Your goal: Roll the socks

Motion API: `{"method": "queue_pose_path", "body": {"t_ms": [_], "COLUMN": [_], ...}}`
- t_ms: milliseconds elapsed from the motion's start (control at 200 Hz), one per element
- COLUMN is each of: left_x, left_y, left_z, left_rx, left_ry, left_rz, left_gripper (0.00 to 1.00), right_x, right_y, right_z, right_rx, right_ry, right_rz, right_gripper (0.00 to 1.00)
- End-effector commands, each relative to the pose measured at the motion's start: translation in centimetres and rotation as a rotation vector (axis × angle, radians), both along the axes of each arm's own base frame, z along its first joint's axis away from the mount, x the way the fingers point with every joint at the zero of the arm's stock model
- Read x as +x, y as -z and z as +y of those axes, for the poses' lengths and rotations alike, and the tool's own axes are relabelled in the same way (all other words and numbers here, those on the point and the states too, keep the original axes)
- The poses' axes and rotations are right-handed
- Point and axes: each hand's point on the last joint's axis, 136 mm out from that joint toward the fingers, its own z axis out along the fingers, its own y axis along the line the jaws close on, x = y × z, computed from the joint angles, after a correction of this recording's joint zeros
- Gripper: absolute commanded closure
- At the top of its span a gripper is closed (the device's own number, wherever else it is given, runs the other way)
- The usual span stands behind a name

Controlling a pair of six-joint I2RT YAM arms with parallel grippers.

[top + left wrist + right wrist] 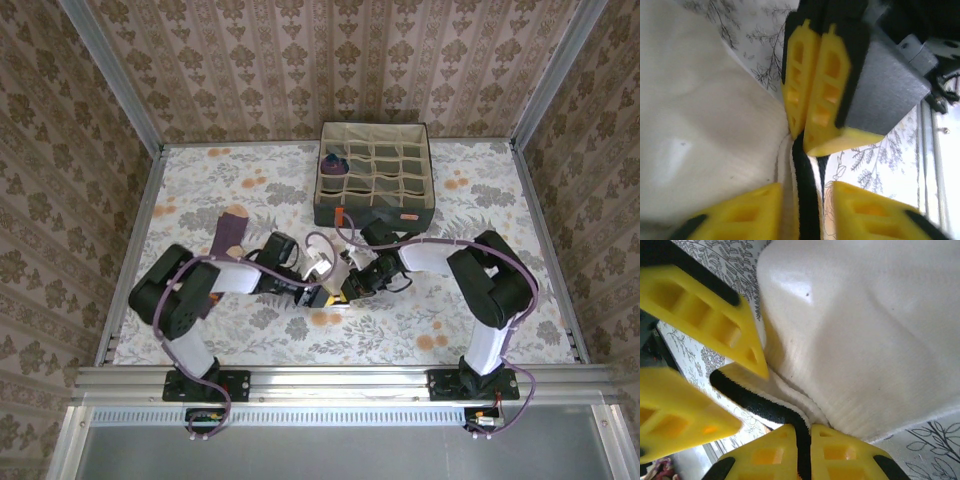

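The white sock (320,263) lies at mid-table, its body a broad pale fold (705,125) (865,330). Its dark-striped cuff (802,160) (750,402) sticks out between both grippers. My right gripper (804,432) (352,283) is shut on the cuff's black stripe, and its closed yellow fingers (812,90) come in from above in the left wrist view. My left gripper (807,192) (322,293) is open, its fingers (705,315) straddling the cuff. A purple sock with a tan patch (231,233) lies flat at left. Another purple sock (332,163) sits bundled in a box cell.
The grey fabric box (375,213) with beige grid cells stands at the back, just beyond the grippers. The floral tablecloth (480,200) is bordered by metal rails (135,240) and patterned walls on three sides.
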Motion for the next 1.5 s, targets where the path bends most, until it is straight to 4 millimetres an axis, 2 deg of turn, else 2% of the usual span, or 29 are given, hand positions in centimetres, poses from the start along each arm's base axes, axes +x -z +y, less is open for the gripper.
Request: {"method": "queue_pose_path", "body": {"t_ms": [0,85,200,345,450,545,630,790,905,980,1055,1120,1265,1360,1425,1500], "left_x": [1.9,1.8,1.4,1.6,1.9,2.0,2.3,2.2,1.9,1.4,0.8,0.1,-0.9,-1.2,-1.5,-2.0], "left_y": [-1.7,-1.8,-0.5,2.2,3.5,4.6,5.5,6.7,7.2,6.6,5.3,3.7,0.1,-2.0,-2.9,-3.1], "left_z": [0.1,0.1,-0.2,0.0,0.3,0.8,1.4,2.2,2.6,2.1,1.3,0.5,-0.5,-0.8,-0.9,-0.9], "left_rx": [-0.060,-0.069,-0.033,0.064,0.121,0.180,0.237,0.311,0.340,0.308,0.253,0.204,0.107,0.082,0.095,0.148], "left_ry": [-0.058,-0.061,-0.039,-0.072,-0.104,-0.131,-0.162,-0.207,-0.211,-0.174,-0.107,-0.034,0.090,0.139,0.184,0.259], "left_rz": [-0.250,-0.282,-0.256,-0.180,-0.160,-0.145,-0.116,-0.050,-0.022,-0.048,-0.129,-0.228,-0.472,-0.618,-0.722,-0.842], "left_gripper": [0.67,0.66,0.67,0.77,0.82,0.86,0.90,0.92,0.93,0.94,0.93,0.90,0.77,0.74,0.73,0.73], "right_x": [-1.7,-1.9,-1.9,-1.8,-1.8,-1.7,-1.6,-1.0,-0.6,-0.4,-0.3,-0.4,-1.1,-1.5,-1.8,-2.4], "right_y": [3.6,3.8,4.0,3.8,3.7,3.6,3.6,3.7,3.9,3.9,3.8,3.7,3.6,3.5,3.4,3.1], "right_z": [-2.3,-2.3,-2.4,-2.5,-2.6,-2.7,-2.8,-3.1,-3.4,-3.3,-3.1,-3.2,-3.6,-3.7,-3.6,-3.5], "right_rx": [-0.159,-0.163,-0.173,-0.175,-0.176,-0.176,-0.184,-0.211,-0.240,-0.245,-0.244,-0.250,-0.275,-0.279,-0.272,-0.258], "right_ry": [0.036,0.039,0.044,0.042,0.046,0.047,0.050,0.060,0.064,0.060,0.050,0.032,-0.031,-0.064,-0.087,-0.112], "right_rz": [0.126,0.154,0.172,0.175,0.173,0.162,0.150,0.127,0.118,0.121,0.123,0.123,0.162,0.186,0.204,0.231], "right_gripper": [0.91,0.91,0.91,0.88,0.83,0.69,0.65,0.65,0.77,0.86,0.90,0.91,0.92,0.92,0.93,0.93]}}
